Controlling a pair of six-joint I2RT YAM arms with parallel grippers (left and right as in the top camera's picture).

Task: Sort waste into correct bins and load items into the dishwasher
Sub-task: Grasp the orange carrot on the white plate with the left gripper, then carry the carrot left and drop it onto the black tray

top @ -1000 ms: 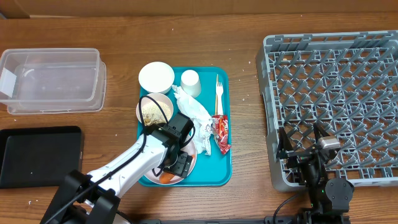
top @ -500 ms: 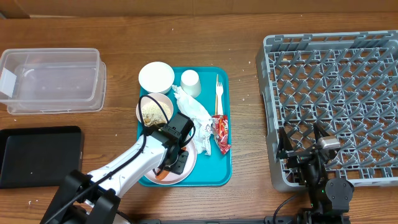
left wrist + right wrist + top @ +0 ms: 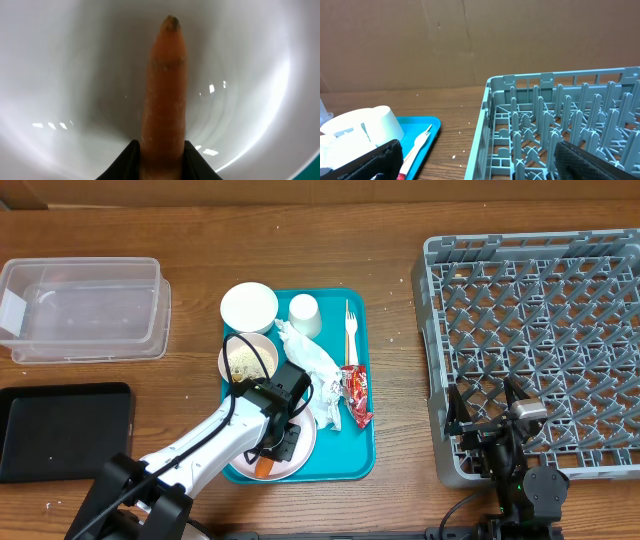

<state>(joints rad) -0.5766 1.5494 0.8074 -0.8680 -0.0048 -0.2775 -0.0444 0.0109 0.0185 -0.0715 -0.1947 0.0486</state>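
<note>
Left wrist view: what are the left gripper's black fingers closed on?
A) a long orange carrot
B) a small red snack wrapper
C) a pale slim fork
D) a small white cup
A: the left gripper pinches the long orange carrot, which lies on the large white flat plate.

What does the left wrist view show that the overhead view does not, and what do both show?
Only the left wrist view: the carrot up close, its dark tip pointing away, with the black fingers of the left end effector pressed on both sides of its near end.
Only the overhead view: the clear tub, the black tray, the dish rack, the cup, the fork and the open right end effector.
Both: the carrot, the white plate under it and the teal tray.
</note>
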